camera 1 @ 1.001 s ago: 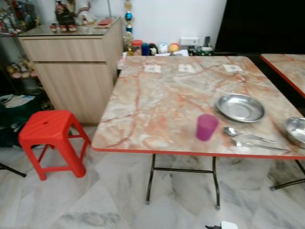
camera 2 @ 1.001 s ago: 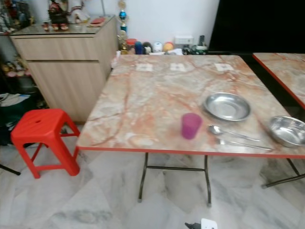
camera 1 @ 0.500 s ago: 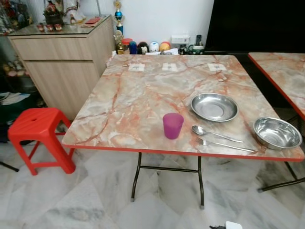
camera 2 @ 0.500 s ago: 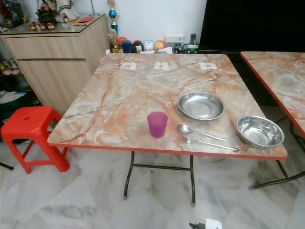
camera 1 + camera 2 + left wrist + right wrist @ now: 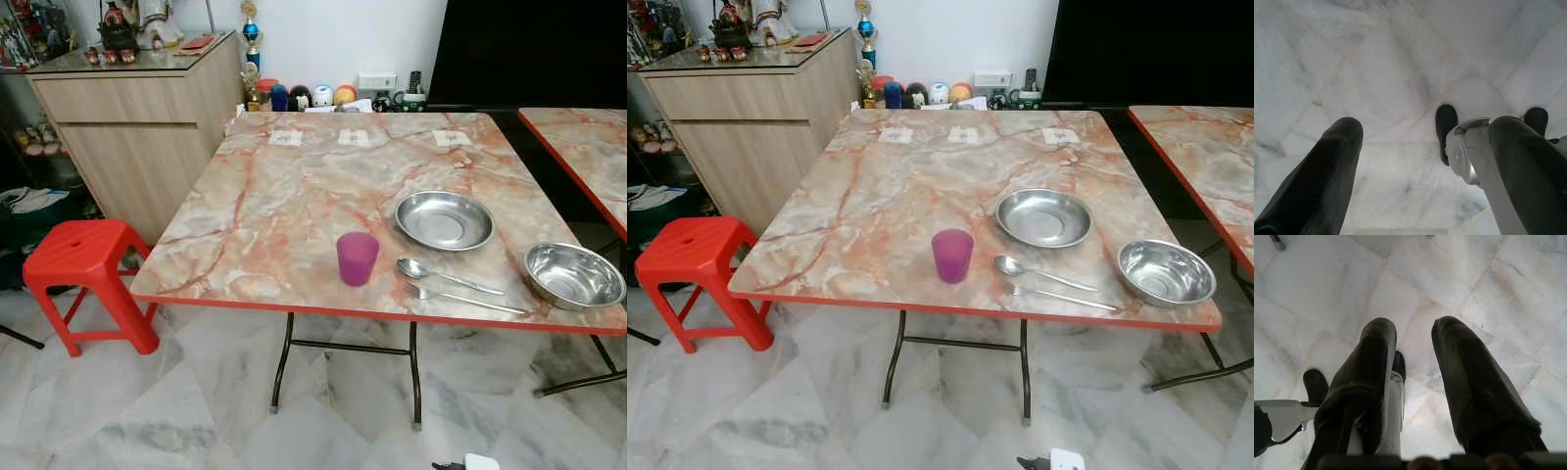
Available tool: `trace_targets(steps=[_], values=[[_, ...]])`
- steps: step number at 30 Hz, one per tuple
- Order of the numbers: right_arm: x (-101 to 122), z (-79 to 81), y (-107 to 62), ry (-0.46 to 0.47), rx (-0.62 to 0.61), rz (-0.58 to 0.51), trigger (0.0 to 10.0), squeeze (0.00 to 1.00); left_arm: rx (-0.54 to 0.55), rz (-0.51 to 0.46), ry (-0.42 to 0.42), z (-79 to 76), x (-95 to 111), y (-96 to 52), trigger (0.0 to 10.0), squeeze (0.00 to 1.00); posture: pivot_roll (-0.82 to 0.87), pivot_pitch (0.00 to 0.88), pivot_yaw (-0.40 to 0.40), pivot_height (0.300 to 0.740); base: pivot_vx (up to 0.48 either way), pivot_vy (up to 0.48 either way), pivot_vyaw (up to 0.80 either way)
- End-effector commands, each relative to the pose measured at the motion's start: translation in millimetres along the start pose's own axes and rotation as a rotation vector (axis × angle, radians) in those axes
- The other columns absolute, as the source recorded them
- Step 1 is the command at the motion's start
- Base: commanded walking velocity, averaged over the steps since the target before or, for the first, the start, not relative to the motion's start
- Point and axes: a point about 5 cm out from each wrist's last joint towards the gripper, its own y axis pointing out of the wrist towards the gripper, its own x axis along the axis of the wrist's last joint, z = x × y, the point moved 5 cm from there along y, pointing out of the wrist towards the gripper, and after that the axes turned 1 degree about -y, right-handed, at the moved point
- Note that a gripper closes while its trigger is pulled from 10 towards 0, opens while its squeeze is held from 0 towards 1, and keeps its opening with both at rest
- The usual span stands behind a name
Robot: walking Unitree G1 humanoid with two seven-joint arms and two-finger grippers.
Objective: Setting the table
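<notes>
You are near the marble-look counter (image 5: 294,206). Both grippers, left gripper (image 5: 1420,161) and right gripper (image 5: 1413,362), hang apart and empty. Step closer, then reach for the purple plastic cup (image 5: 357,258).

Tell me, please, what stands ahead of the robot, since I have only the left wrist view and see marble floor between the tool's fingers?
Observer: A marble-patterned table stands ahead, with a purple cup near its front edge.
Operator: Thank you. What else lies on it?
Observer: A steel plate lies right of the cup, with a spoon and fork in front of it and a steel bowl near the right corner.
Operator: Is the right tool busy?
Observer: No, the right tool hangs open over the floor, holding nothing.
</notes>
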Motion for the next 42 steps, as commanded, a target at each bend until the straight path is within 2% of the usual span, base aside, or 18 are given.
trace_targets(steps=[1,8,15,25,36,42], values=[[-1.1,-3.6,-0.4,0.0,-0.01,0.006,10.0,0.0,0.001,0.013,0.006,-0.2,-4.7,-0.6,10.0,0.0,-0.02,0.0,0.01,0.74,0.0,0.0,0.0],[-1.3,-3.7,-0.4,0.001,-0.01,0.007,10.0,0.0,0.005,0.017,-0.009,2.0,-10.1,-2.0,10.0,0.0,-0.02,0.0,0.01,0.74,0.0,0.0,0.0],[-1.0,-4.0,-0.5,-0.001,-0.01,0.006,10.0,0.0,-0.004,0.019,-0.03,-8.6,-15.1,-1.6,10.0,0.0,-0.01,0.0,0.006,0.74,0.0,0.0,0.0],[-0.7,-6.0,-0.7,0.007,-0.018,0.002,10.0,0.0,-0.012,0.015,-0.041,-15.2,-14.5,-0.8,10.0,0.0,-0.01,0.0,0.001,0.74,0.0,0.0,0.0],[-0.6,-7.0,-0.7,0.002,-0.024,0.003,10.0,0.0,-0.017,0.013,-0.04,-16.9,-13.6,-0.5,10.0,0.0,-0.01,0.0,-0.004,0.74,0.131,0.0,-0.63],[-0.5,-7.6,-0.8,0.0,-0.026,0.001,10.0,0.0,-0.015,0.01,-0.044,-14.1,-13.6,-0.9,10.0,0.0,-0.01,0.0,-0.006,0.74,0.255,0.0,0.0]])
